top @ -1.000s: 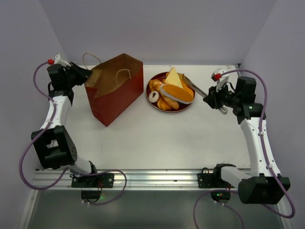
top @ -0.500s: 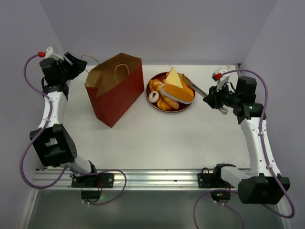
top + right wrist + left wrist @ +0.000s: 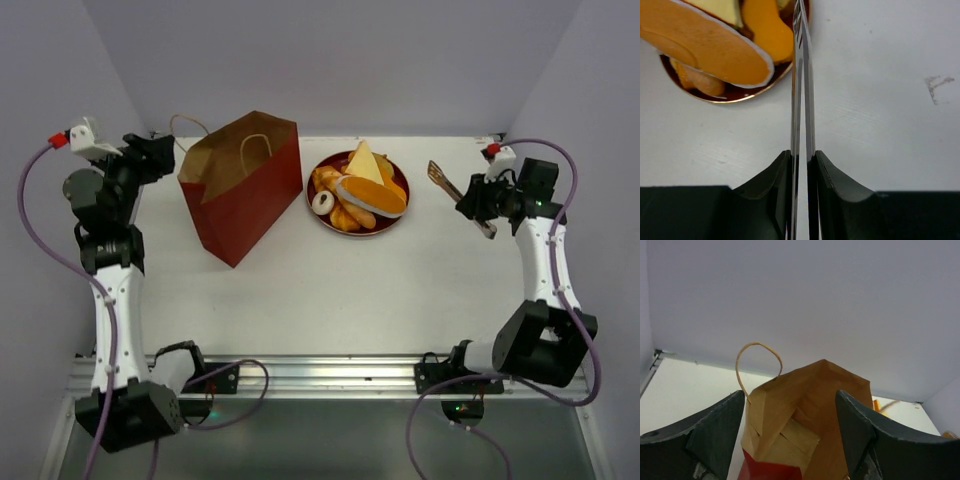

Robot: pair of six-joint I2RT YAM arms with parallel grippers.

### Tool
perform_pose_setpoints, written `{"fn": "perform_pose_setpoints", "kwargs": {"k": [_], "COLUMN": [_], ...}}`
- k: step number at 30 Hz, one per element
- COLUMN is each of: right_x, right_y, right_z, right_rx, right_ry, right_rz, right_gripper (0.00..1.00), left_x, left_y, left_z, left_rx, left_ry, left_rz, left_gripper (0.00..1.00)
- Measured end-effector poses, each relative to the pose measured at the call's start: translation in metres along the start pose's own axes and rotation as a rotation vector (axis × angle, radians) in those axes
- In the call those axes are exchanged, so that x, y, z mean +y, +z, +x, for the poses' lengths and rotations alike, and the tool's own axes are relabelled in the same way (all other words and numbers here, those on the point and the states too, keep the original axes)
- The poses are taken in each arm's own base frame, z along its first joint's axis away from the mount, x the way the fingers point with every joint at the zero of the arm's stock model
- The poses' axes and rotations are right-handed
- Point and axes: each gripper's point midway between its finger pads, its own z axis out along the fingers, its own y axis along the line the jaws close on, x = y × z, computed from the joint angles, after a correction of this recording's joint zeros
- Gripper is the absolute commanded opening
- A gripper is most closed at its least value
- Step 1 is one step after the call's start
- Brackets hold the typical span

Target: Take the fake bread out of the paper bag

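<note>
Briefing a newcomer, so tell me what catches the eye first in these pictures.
The dark red paper bag stands open at the table's back left, with the open left gripper near it. To its right, a dark red plate is heaped with golden toy breads, a yellow wedge among them. Farther right, the right gripper is shut on metal tongs.

The paper bag (image 3: pixel 245 205) is matt dark red paper outside and plain brown kraft inside, with a thin pale cord handle (image 3: pixel 758 344). The bread (image 3: pixel 700 42) looks like smooth, faintly shiny plastic. The plate (image 3: pixel 740 94) is glossy with a gilt rim. The tongs (image 3: pixel 801 75) are polished metal. The fingers (image 3: pixel 840 190) of my right claw (image 3: pixel 801 162) are matt dark plastic. The table (image 3: pixel 880 125) is matt white and finely grained.
</note>
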Motion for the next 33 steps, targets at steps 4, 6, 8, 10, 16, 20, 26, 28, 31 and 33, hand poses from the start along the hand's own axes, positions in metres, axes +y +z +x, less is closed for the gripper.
{"fn": "perform_pose_setpoints", "kwargs": {"k": [4,6,8,10,16,20,26,28,31,33], "right_x": [-0.044,-0.056,-0.065,-0.072,-0.083,-0.085,-0.086,-0.085,-0.081,-0.076], "right_y": [0.028,0.045,0.058,0.068,0.076,0.071,0.053,0.045,0.031,0.018], "right_z": [0.026,0.047,0.067,0.092,0.126,0.132,0.124,0.113,0.094,0.084], "right_rx": [0.077,0.135,0.188,0.254,0.361,0.392,0.392,0.364,0.305,0.263], "right_ry": [0.081,0.111,0.134,0.159,0.148,0.11,0.057,0.035,-0.003,-0.025], "right_rz": [0.078,0.092,0.109,0.124,0.152,0.16,0.2,0.217,0.238,0.257], "right_gripper": [0.3,0.33,0.35,0.38,0.55,0.69,0.99,0.99,0.99,0.99], "left_x": [-0.016,-0.013,-0.005,0.001,-0.001,0.006,0.02,0.02,0.019,0.019], "left_y": [-0.044,-0.058,-0.067,-0.073,-0.09,-0.1,-0.107,-0.108,-0.109,-0.11], "left_z": [0.023,0.047,0.069,0.087,0.104,0.115,0.133,0.133,0.131,0.131], "left_rx": [-0.035,-0.009,0.026,0.064,0.075,0.073,0.11,0.108,0.101,0.098], "left_ry": [0.06,0.073,0.089,0.108,0.183,0.211,0.226,0.23,0.232,0.232], "left_rz": [0.047,0.043,0.021,0.0,0.0,-0.025,-0.074,-0.074,-0.074,-0.073], "left_gripper": [0.8,0.81,0.82,0.82,0.84,0.86,0.86,0.86,0.86,0.86]}}
